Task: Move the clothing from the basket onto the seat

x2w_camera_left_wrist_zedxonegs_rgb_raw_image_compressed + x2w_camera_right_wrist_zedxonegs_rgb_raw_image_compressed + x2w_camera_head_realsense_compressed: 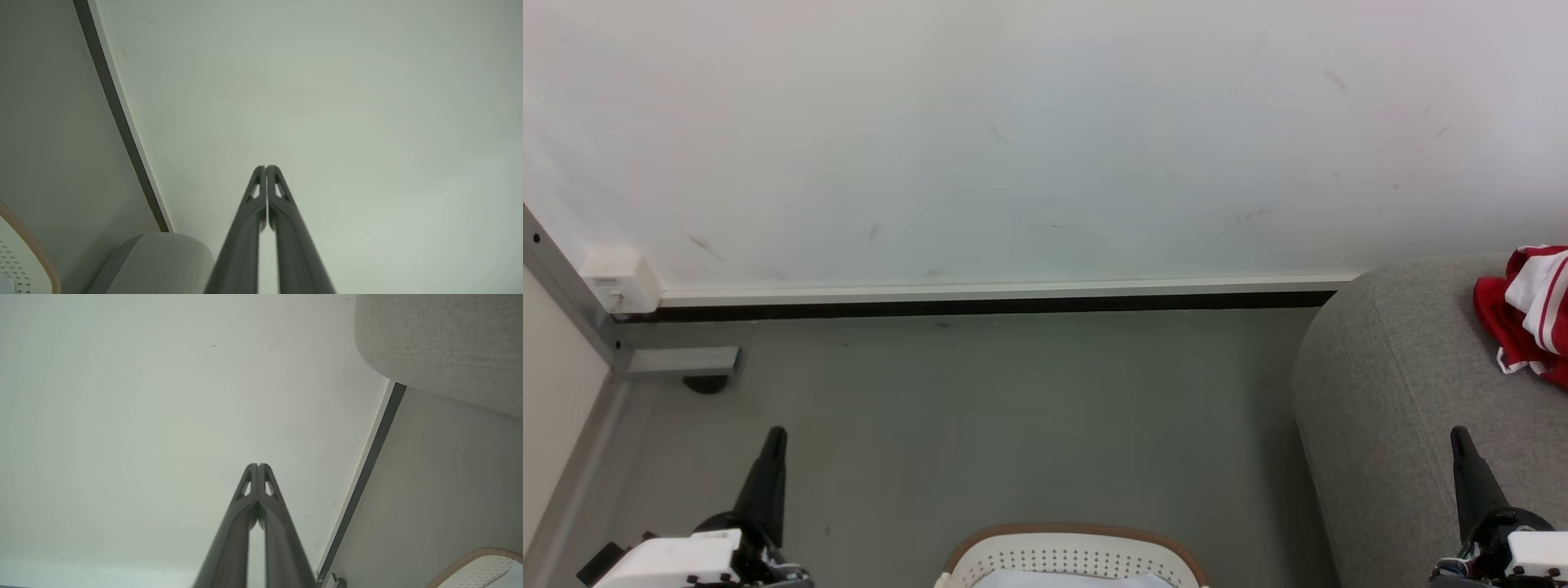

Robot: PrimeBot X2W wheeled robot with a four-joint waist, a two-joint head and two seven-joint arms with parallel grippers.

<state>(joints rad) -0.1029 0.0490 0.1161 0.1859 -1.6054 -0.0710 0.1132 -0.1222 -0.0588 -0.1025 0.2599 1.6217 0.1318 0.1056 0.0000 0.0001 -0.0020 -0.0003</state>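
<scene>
Both pressed together, your left gripper (775, 434) and right gripper (1459, 434) flank the basket (1075, 532); clothing (1530, 315) lies on the seat (1388, 392) right of it.

- Holds the left gripper (775, 434) low at 7 o'clock in the head view, tip leaning toward 1.
- Presses its two dark fingers (243, 245) together at the tips.
- Holds the right gripper (1459, 433) low at 5 o'clock, tip leaning toward 11.
- Presses those fingers (278, 539) together likewise.
- Carries a pale wrist housing (670, 559) behind each gripper.
</scene>
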